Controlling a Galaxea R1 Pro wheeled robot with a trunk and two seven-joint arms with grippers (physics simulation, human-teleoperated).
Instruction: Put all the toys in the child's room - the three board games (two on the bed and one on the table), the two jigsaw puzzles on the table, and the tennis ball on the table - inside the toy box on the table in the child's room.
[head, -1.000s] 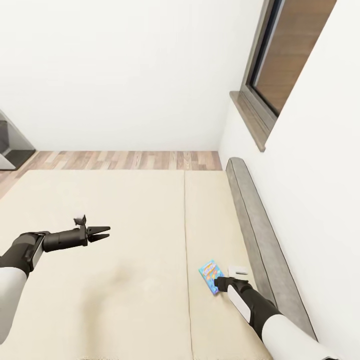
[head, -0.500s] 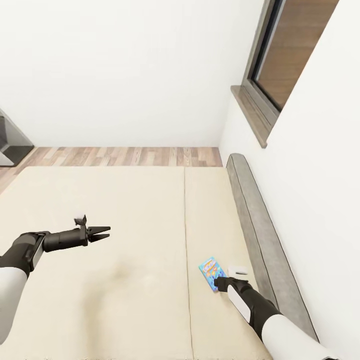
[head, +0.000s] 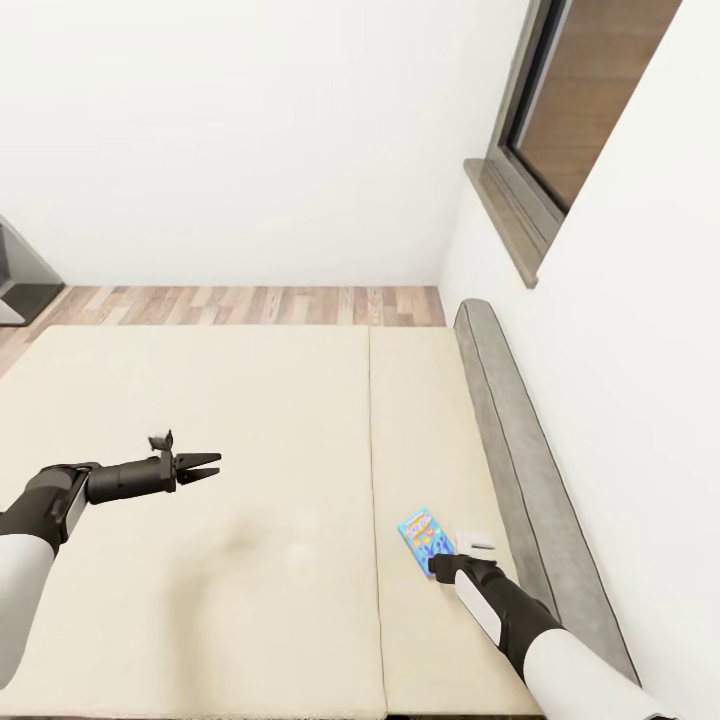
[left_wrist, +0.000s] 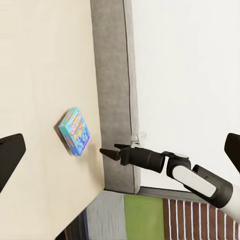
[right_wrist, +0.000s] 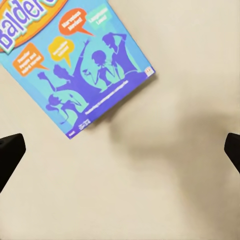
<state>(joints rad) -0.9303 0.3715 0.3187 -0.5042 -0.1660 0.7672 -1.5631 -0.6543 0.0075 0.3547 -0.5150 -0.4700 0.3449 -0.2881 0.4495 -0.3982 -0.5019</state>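
Nearest the robot, the right gripper (head: 438, 566) is poised just above the beige bed (head: 200, 420), its fingers spread wide and released with nothing between them, and the blue board game (head: 424, 534) lies flat just ahead of it, beside the grey headboard (head: 520, 470). Farther left, the left gripper (head: 205, 466) hangs open and empty over the mattress. Since a second ago the bed, room and game have slid slightly up the head view while only the arms kept their places, so the grasp is judged not yet begun.
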